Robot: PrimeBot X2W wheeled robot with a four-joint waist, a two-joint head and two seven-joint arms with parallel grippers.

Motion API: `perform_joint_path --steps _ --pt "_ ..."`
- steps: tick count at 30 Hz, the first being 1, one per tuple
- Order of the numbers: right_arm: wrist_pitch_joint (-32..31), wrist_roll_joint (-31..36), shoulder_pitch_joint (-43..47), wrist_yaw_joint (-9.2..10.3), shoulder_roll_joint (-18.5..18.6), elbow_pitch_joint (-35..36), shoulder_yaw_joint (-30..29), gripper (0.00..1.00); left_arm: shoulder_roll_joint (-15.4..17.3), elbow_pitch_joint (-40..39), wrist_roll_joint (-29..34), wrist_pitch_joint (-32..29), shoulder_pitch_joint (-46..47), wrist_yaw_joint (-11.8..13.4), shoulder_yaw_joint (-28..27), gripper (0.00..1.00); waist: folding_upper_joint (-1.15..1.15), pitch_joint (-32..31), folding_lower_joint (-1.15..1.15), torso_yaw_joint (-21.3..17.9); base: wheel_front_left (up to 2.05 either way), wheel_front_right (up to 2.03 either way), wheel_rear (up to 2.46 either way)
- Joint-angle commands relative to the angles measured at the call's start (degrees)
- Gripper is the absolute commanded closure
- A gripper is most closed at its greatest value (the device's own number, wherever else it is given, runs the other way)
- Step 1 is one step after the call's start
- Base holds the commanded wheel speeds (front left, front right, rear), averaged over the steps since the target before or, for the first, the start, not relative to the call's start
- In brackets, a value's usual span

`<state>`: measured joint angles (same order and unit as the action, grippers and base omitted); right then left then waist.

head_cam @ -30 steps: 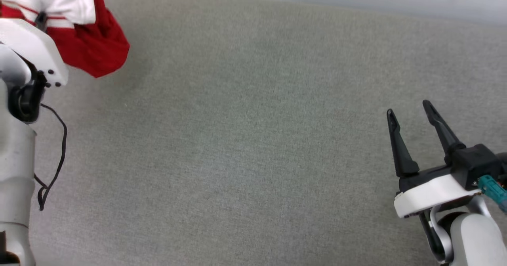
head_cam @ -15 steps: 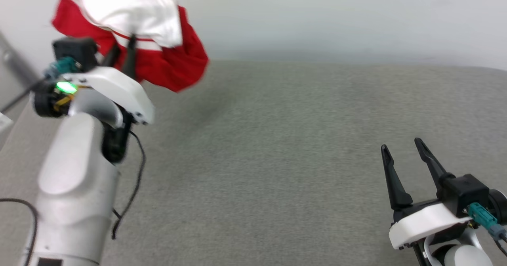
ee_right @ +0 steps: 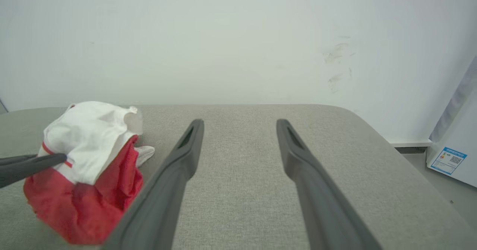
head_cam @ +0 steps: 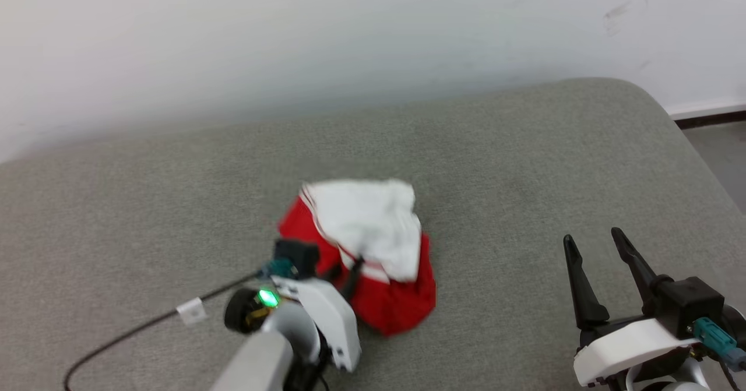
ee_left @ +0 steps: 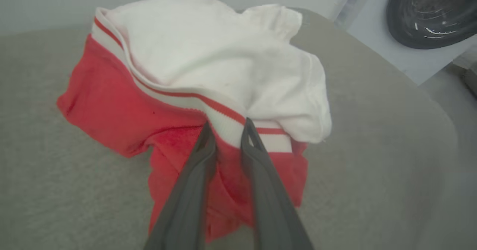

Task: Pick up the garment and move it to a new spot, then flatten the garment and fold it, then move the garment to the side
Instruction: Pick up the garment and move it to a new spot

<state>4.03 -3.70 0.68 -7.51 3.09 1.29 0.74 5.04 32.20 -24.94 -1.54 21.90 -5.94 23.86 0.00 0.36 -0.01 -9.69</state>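
Over grey upholstery (head_cam: 524, 146), left claw (ee_left: 226, 125) pinches the bunched red-white garment (ee_left: 223, 63); right claw (ee_right: 240, 125) gapes.

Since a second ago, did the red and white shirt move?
Yes. Held in the left hand, the jersey shirt came down from in front of the wall onto the grey cushion, though the camera moved too.

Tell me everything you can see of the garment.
The garment is a soft knit shirt, red with a white part and red-white striped trim, bunched into a crumpled heap. The left gripper pinches it at the striped trim. Its lower folds appear to rest on the grey fabric surface.
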Motion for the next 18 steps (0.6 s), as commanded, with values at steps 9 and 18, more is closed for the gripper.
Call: perform_joint_path --steps 9,18 --pt "1.2 -2.0 -0.2 0.04 -0.3 -1.4 0.2 0.00 -1.2 2.0 -1.9 -1.8 -5.3 -1.1 6.2 0.00 0.00 1.2 0.01 1.5 0.00 0.00 0.00" --pt "1.2 -1.9 0.5 0.04 -0.3 -2.0 -1.3 0.00 -0.3 -5.7 1.3 11.5 -3.2 2.6 4.3 0.00 0.00 -0.9 0.01 5.9 0.00 0.00 0.00"
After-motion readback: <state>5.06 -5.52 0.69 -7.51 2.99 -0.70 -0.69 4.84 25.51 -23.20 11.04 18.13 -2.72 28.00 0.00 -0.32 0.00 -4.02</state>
